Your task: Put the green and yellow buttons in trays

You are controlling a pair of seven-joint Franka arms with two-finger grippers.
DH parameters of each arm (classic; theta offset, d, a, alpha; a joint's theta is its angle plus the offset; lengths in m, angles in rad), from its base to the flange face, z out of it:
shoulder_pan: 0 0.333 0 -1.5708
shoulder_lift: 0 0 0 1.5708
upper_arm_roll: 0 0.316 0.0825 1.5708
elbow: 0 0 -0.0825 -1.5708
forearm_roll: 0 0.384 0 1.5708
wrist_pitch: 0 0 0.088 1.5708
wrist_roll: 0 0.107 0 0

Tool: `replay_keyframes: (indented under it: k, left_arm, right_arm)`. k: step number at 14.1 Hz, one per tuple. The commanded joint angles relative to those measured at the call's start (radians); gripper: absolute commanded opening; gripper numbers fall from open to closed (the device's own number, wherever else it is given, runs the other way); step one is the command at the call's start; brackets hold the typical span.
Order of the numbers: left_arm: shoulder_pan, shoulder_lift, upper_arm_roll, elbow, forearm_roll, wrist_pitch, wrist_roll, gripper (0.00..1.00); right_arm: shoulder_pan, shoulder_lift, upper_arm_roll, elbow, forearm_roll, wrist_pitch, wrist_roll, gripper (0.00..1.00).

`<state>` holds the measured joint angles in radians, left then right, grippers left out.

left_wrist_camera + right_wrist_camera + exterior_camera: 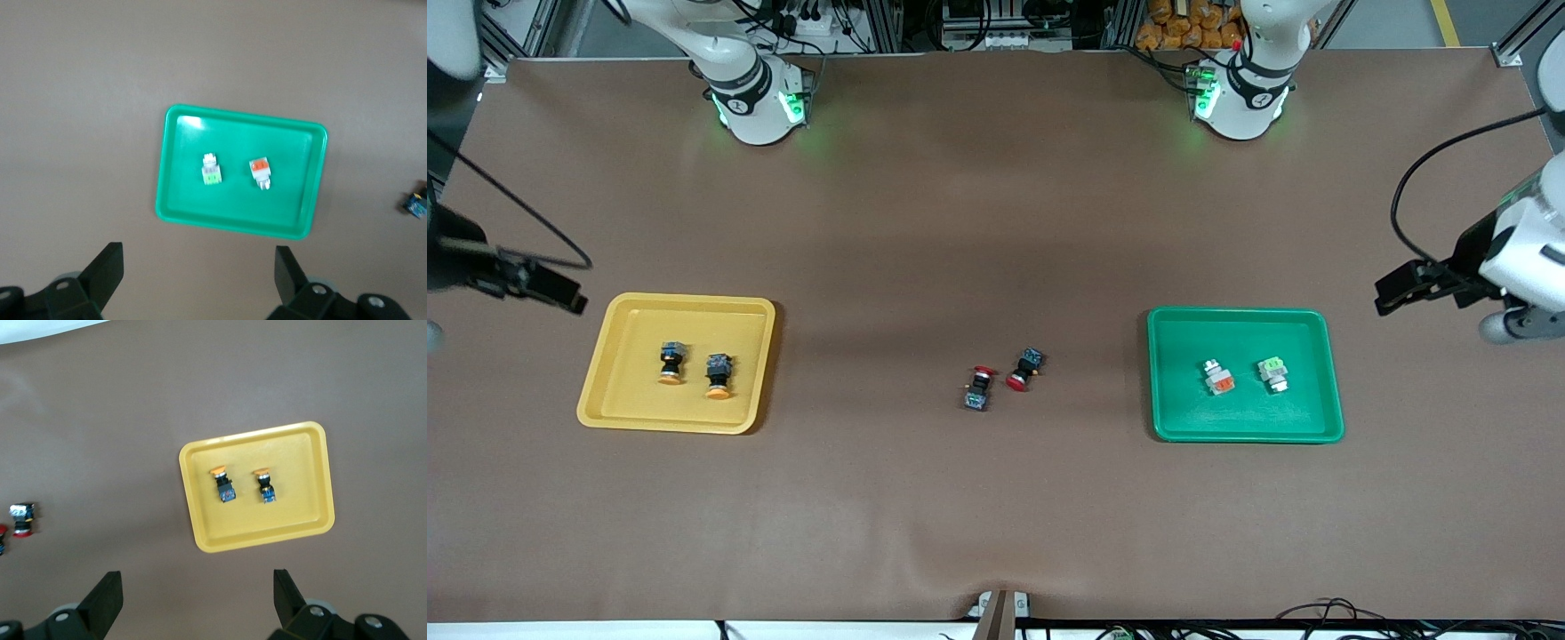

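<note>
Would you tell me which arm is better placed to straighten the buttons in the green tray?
Left. The open left gripper hangs beside the green tray, which its wrist view shows whole; the right gripper hangs open by the yellow tray.

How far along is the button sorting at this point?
It looks finished. Two orange-capped black buttons lie in the yellow tray; the orange-topped white button and the green-topped white button lie in the green tray. Nothing is in hand: the left gripper and right gripper hang open above their trays. Two red-capped buttons sit mid-table.
</note>
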<state>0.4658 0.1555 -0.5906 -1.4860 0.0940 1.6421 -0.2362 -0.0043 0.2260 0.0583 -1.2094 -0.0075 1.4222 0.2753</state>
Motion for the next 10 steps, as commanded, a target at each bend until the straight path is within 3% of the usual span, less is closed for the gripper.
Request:
replay_keyframes:
  k: [1, 4, 7, 10]
  left_arm:
    - [-0.157, -0.114, 0.212, -0.083, -0.088, -0.039, 0.026, 1.0]
    - [-0.332, -0.217, 0.394, -0.206, -0.106, -0.039, 0.028, 1.0]
    - [-0.415, -0.293, 0.468, -0.296, -0.106, -0.039, 0.028, 1.0]
    - [-0.499, -0.35, 0.535, -0.352, -0.106, -0.039, 0.028, 1.0]
  right_arm:
    - [-0.016, -0.152, -0.001, -0.191, 0.029, 0.047, -0.001, 1.0]
    - [-0.016, -0.236, -0.006, -0.303, 0.029, 0.09, -0.021, 1.0]
    - [-0.016, -0.289, -0.021, -0.403, 0.029, 0.158, -0.051, 1.0]
    - [-0.02, -0.277, -0.047, -0.375, 0.027, 0.159, -0.158, 1.0]
